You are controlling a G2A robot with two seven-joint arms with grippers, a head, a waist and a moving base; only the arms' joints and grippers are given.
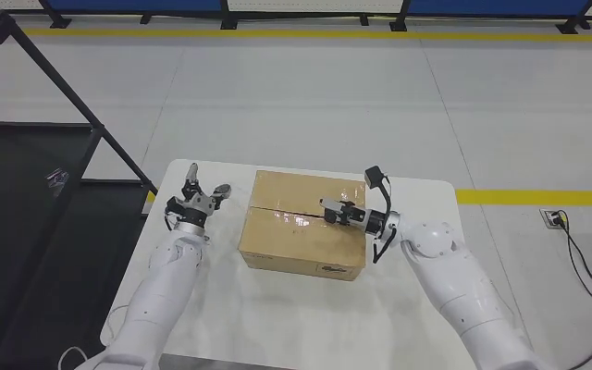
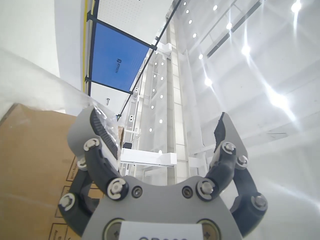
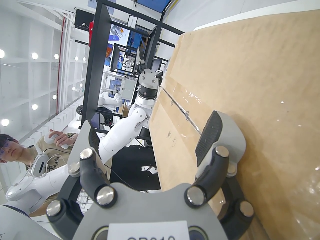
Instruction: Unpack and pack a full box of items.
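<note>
On the white table (image 1: 277,310), amid grey floor (image 1: 305,102), sat a taped box (image 1: 298,227); left tool (image 1: 207,183) beside and right tool (image 1: 326,205) above gaped.

- My top camera looked down from above my arms onto the white table (image 1: 277,314) and the closed brown cardboard box (image 1: 296,236).
- My left wrist camera sat right behind my left gripper (image 2: 158,116), facing up at the ceiling lights (image 2: 246,49), with the box's side close by.
- My right wrist camera looked closely along the box top; it shared the box and left gripper with the top view.
</note>
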